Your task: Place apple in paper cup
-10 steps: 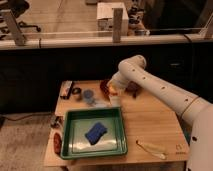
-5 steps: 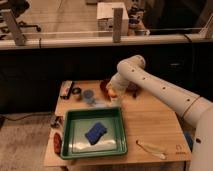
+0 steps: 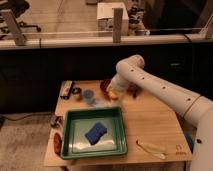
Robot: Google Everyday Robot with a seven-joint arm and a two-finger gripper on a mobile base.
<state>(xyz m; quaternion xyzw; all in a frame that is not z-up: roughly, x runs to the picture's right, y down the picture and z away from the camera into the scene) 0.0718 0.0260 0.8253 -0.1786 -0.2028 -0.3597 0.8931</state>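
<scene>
Claw (image 3: pixel 111 97) by orange apple (image 3: pixel 115 93); green tray (image 3: pixel 68 132), blue sponge (image 3: pixel 96 133).

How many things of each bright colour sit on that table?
Blue: 2, sponge and grey-blue cup.
Red: 2, dark red bowl and a small thing left of the tray.
Orange: 1, apple, right at the pincer, behind the tray.
Green: 1, tray.
Pale yellow: 1, peel-like strip.
Total: 7.
</scene>
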